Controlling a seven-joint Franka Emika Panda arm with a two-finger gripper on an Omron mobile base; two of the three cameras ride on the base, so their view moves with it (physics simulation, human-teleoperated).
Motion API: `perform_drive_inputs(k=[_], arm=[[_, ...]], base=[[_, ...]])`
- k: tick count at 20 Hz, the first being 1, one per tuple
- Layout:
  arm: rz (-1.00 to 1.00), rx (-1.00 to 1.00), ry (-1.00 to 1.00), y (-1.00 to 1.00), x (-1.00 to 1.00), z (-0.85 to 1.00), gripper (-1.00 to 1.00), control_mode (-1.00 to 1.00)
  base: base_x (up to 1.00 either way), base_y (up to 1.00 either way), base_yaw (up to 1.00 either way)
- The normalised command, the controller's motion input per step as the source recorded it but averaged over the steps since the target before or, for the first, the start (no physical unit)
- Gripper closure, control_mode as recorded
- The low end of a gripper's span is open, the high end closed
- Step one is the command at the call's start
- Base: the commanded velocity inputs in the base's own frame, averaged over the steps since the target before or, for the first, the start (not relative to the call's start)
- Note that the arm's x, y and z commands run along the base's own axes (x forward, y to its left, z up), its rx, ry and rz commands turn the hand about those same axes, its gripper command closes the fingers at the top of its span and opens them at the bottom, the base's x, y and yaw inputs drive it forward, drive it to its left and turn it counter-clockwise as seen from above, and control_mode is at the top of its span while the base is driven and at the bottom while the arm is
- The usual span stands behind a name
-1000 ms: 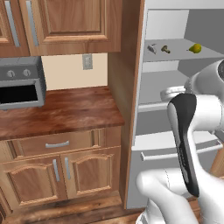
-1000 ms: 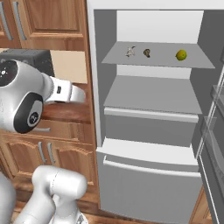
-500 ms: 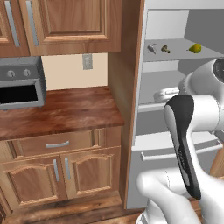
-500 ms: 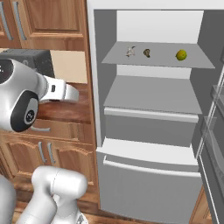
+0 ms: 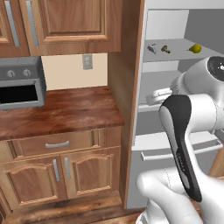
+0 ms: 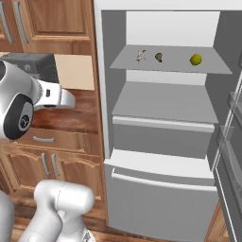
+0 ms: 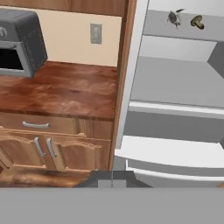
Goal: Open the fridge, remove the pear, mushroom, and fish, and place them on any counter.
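Fridge (image 6: 160,142) stands open; fish (image 6: 141,56), mushroom (image 6: 159,57) and pear (image 6: 195,59) lie in a row on its top shelf, well apart from the end effector (image 7: 112,183), which is fully closed and holds nothing. Best next move, I judge: spread the fingers, rise to shelf height, approach one item straight on, then carry it to the surface (image 5: 61,111). Fingertips barely show in the hand view; pear is cut off there.

The fridge (image 6: 160,142) stands open, its upper shelf reachable from the front past the wooden side panel (image 5: 127,87) on its left. Left of the fridge, the countertop (image 5: 65,111) lies bare up to the toaster oven (image 5: 19,87).
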Motion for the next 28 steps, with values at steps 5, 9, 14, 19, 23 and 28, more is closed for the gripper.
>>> perform_drive_inputs(k=[5,9,14,19,23,28], arm=[[-0.02,0.02,-0.02,-0.06,-0.16,0.0,1.0,-1.0],[-0.07,0.0,-0.1,-0.09,-0.36,0.0,1.0,-1.0],[-0.05,0.0,-0.02,-0.17,-0.23,0.0,1.0,-1.0],[-0.01,0.01,0.0,-0.16,-0.09,0.0,1.0,1.0],[0.0,0.0,0.0,0.0,0.0,0.0,1.0,1.0],[0.0,0.0,0.0,0.0,0.0,0.0,1.0,1.0]], base=[[0.0,0.0,0.0],[0.0,0.0,0.0],[0.0,0.0,0.0],[0.0,-0.23,0.0],[0.0,-0.39,0.0],[0.0,-0.49,0.0]])
